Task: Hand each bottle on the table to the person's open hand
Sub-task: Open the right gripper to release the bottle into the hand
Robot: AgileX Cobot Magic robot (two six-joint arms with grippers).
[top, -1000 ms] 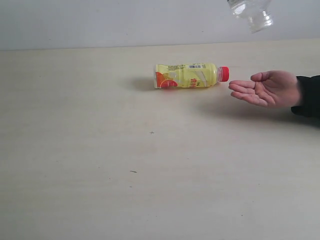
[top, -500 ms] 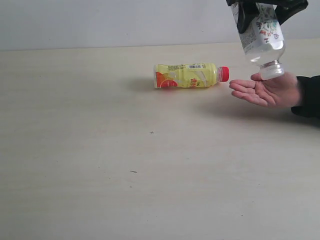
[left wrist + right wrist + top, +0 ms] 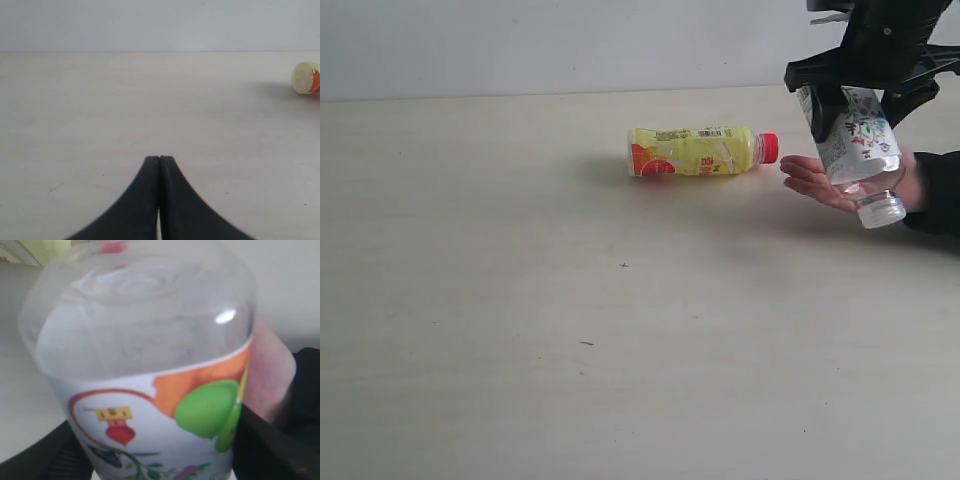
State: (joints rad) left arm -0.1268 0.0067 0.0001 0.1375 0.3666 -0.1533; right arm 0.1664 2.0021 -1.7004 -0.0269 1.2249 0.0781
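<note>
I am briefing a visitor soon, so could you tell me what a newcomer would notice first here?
The right tool grips a clear bottle, cap down and tilted, over a person's open hand at the right edge of the exterior view. A yellow bottle lies on its side on the table, red cap toward that hand.

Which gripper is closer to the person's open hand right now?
Right. The right gripper is just above the hand, holding the clear bottle cap-down over it. The left gripper, shut, is away over the table.
</note>
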